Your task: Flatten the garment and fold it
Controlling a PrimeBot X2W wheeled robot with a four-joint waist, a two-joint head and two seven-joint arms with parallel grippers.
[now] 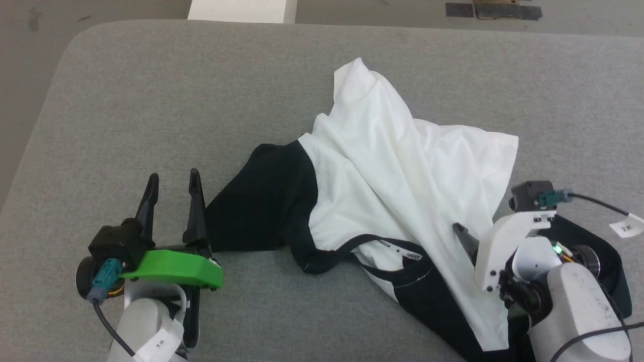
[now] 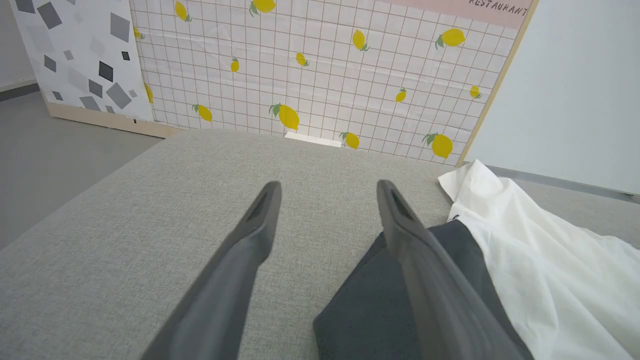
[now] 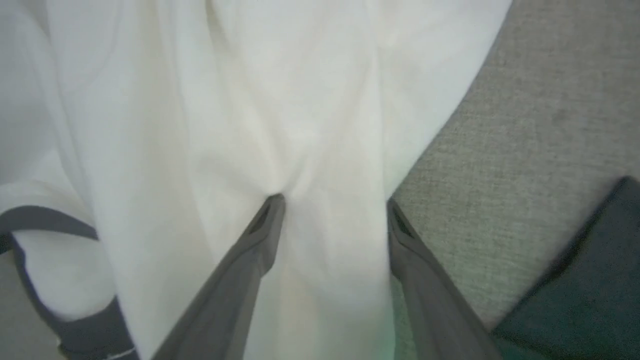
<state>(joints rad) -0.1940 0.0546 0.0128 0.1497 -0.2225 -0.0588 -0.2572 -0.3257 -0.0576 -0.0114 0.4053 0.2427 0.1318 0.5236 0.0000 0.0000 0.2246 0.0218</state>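
The garment (image 1: pixel 382 171) lies crumpled on the grey fabric counter (image 1: pixel 151 100), toward its right. The left jaws stand spread beside its black sleeve (image 1: pixel 261 201); the right jaws are spread over white cloth. A lemon-print panel (image 2: pixel 325 65) stands beyond.

The grey woven-fabric tabletop (image 1: pixel 126 100) lies bare across its left half and along the far edge, leaving wide room to pass. The crumpled thin white shirt with black sleeves (image 1: pixel 392 166) heaps over the middle and right. One black sleeve lies just beside the left gripper (image 1: pixel 173 174), and white folds run between the spread jaws of the right gripper (image 3: pixel 333 199).
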